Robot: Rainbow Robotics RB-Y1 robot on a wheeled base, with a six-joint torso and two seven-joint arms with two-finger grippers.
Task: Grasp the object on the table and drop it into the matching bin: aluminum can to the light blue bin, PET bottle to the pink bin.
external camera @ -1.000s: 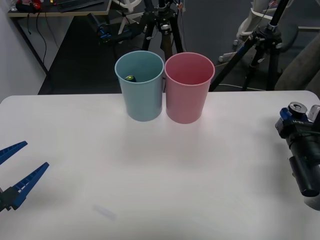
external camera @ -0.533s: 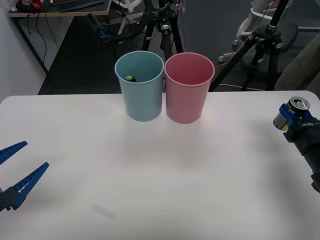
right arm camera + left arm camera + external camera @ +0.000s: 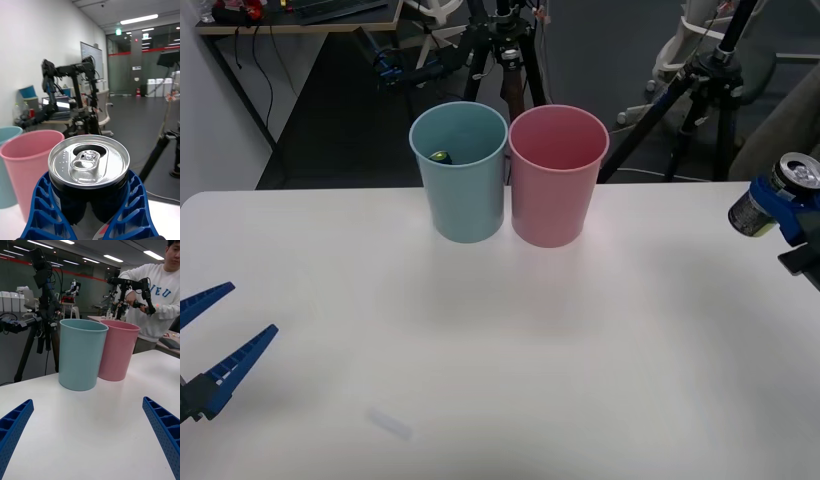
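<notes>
The aluminum can [image 3: 760, 210], dark grey with a silver top and a yellow-green patch, hangs tilted above the right edge of the white table [image 3: 500, 330]. My right gripper [image 3: 783, 200] is shut on it. In the right wrist view the can [image 3: 89, 163] sits upright between the blue fingers of the right gripper [image 3: 90, 204], pull tab facing the camera. The light blue bin [image 3: 459, 175] and the pink bin [image 3: 558, 180] stand side by side at the back centre, well to the left of the can. My left gripper [image 3: 210, 335] rests open at the front left.
A small object with a yellow-green spot [image 3: 440, 156] lies inside the light blue bin. A faint pale mark [image 3: 390, 423] shows on the table near the front. Tripods [image 3: 700, 90] and dark floor lie beyond the far table edge. The left wrist view shows both bins [image 3: 80, 352] ahead.
The right gripper has risen with the can, which now sits higher and farther right at the frame's edge. The left gripper and both bins have not moved.
</notes>
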